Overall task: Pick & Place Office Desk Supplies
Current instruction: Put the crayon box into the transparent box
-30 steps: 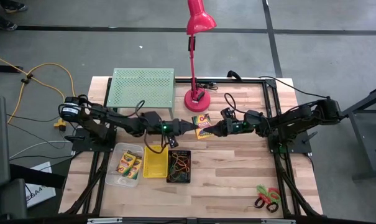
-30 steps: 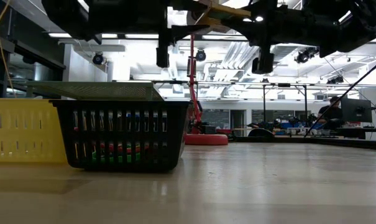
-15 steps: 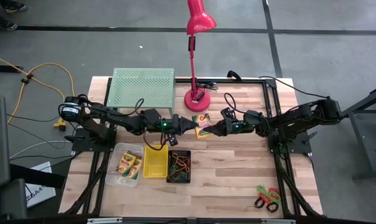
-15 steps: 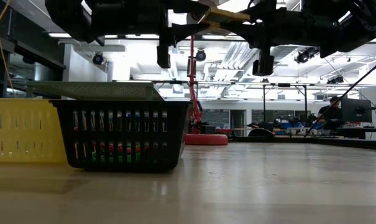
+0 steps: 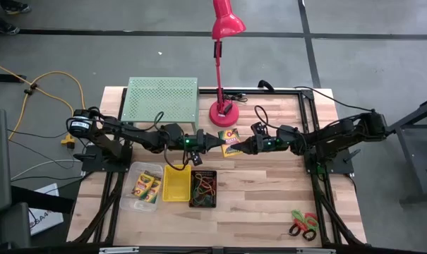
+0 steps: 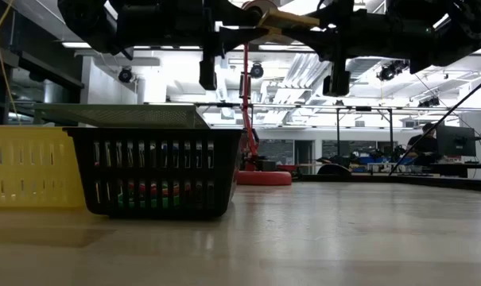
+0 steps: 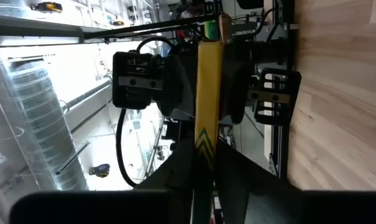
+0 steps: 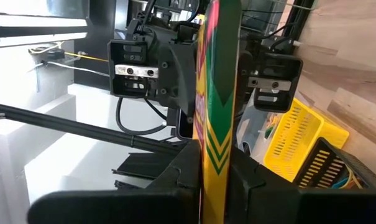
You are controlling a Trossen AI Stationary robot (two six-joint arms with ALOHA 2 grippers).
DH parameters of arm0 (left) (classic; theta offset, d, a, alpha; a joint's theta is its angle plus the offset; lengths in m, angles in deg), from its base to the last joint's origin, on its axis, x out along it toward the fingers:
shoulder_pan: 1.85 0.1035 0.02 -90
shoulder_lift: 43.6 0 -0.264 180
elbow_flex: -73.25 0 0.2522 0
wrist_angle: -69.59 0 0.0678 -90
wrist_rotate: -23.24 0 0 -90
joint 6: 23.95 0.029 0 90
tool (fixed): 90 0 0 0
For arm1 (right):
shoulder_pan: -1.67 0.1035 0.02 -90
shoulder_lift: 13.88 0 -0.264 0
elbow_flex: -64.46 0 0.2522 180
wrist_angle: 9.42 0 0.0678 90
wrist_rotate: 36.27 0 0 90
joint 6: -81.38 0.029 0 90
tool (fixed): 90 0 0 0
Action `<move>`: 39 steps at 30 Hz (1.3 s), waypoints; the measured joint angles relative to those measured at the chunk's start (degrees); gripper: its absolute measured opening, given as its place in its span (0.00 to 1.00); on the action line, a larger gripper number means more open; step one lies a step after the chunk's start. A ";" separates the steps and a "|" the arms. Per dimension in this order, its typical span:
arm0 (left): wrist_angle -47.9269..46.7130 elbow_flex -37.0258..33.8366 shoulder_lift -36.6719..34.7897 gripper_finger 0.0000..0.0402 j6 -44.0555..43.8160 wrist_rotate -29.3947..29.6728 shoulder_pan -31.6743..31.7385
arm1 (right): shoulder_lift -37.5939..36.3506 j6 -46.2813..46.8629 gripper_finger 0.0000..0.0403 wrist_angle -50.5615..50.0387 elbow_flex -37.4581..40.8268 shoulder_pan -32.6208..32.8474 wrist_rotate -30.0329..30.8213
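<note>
High view: both tools, left tool (image 5: pixel 214 142) and right tool (image 5: pixel 243 146), clamping one crayon box (image 5: pixel 230 142) mid-air near tabletop's far edge, mid-handover.

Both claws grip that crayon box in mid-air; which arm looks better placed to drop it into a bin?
Probably the left claw: it holds the crayon box nearer the bins than the right claw.

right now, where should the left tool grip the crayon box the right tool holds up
By the free long side facing the left tool, coming in level from the left. The right tool pinches the crayon box by its other long side, broad face up, so a pinch across the thin slab fits.
</note>
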 joint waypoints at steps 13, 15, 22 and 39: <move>-0.31 0.00 0.00 0.08 0.02 0.04 -0.11 | 0.00 0.00 0.07 -0.04 0.02 0.00 0.00; -0.31 0.00 0.00 0.08 0.02 0.04 -0.11 | 0.00 0.00 0.07 -0.04 0.02 0.00 0.00; -0.29 0.00 0.00 0.08 0.04 0.04 -0.11 | 0.00 -0.39 0.07 -0.07 0.02 0.00 0.02; 0.02 0.00 -0.07 0.08 0.00 0.02 -0.33 | 0.04 -1.77 0.30 -0.31 0.07 0.00 -0.09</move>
